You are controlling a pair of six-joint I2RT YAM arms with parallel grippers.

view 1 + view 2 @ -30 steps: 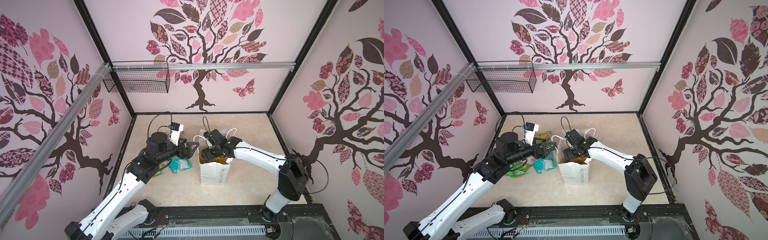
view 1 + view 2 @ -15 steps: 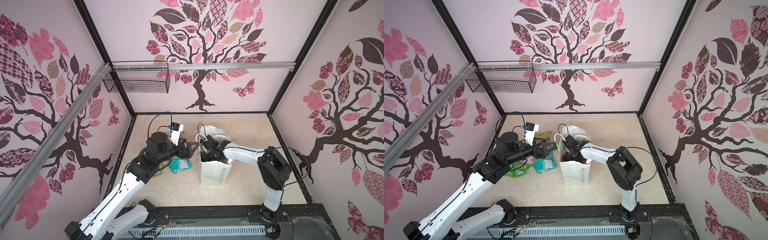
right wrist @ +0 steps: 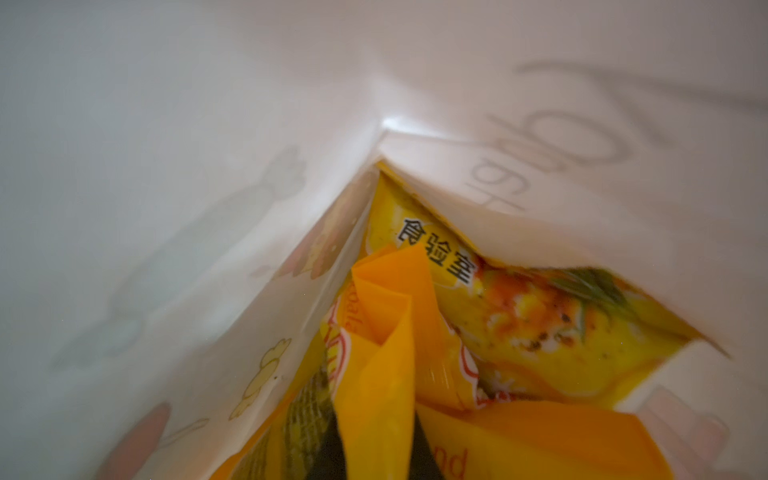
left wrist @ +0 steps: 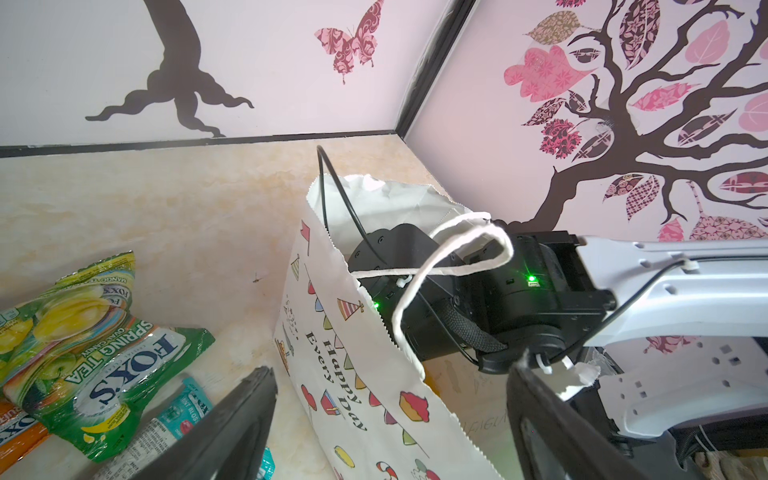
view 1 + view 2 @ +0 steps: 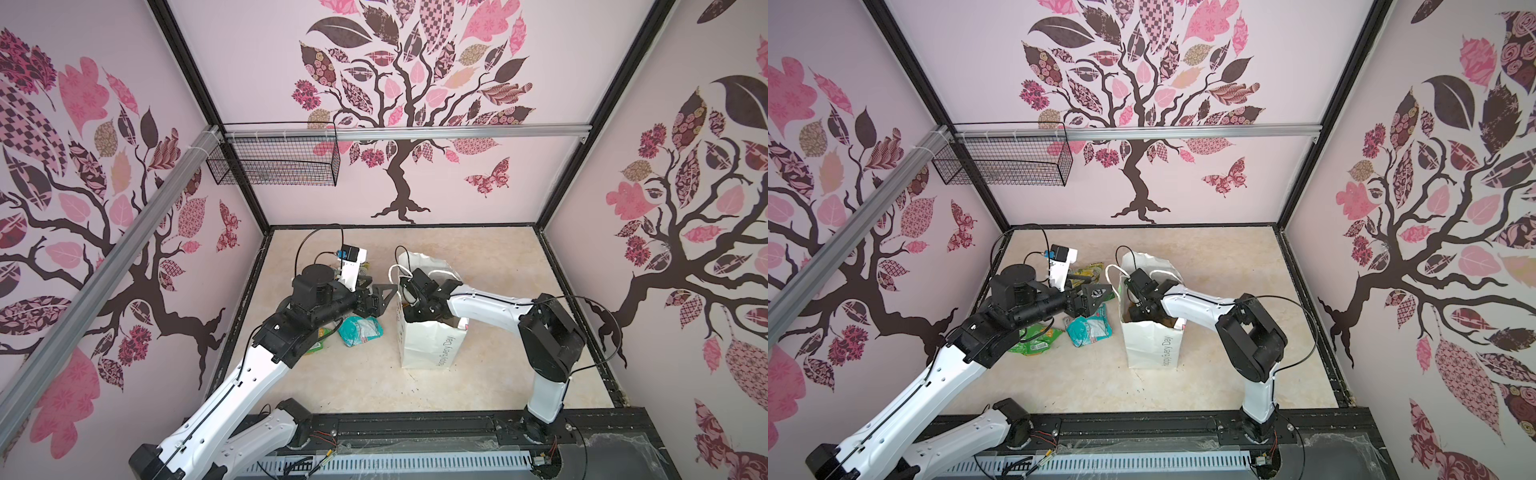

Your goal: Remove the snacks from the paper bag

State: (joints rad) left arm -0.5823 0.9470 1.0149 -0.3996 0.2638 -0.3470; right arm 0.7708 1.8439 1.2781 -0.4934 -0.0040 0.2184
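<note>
1. Paper bag (image 5: 428, 345) stood upright near the middle of the beige tabletop (image 5: 498, 374), with its mouth open and its picture-printed side facing the left edge.
2. One white cord handle (image 4: 457, 249) lay draped over the right arm's black wrist at the bag's mouth.
3. The right gripper (image 3: 376, 440) was plunged into the bag. In both top views the bag wall hid it.
4. In the right wrist view its dark fingers (image 3: 332, 457) sat close together, pinching a raised fold of an orange packet (image 3: 382, 332) inside the bag.
5. A yellow packet (image 3: 540, 332) with black Chinese characters lay against that orange one, tucked into the bag's bottom corner.
6. The left gripper (image 5: 380, 297) hung just beside the bag's picture side. Its fingers (image 4: 232, 424) were spread wide and held nothing.
7. Between the bag and the tabletop's left edge, a teal packet (image 5: 359, 330) and a green packet (image 5: 1034, 343) lay flat, partly under the left arm.
8. The left wrist view showed a green FOX'S packet (image 4: 112, 365) on the tabletop near the bag, overlapping other wrappers.
</note>
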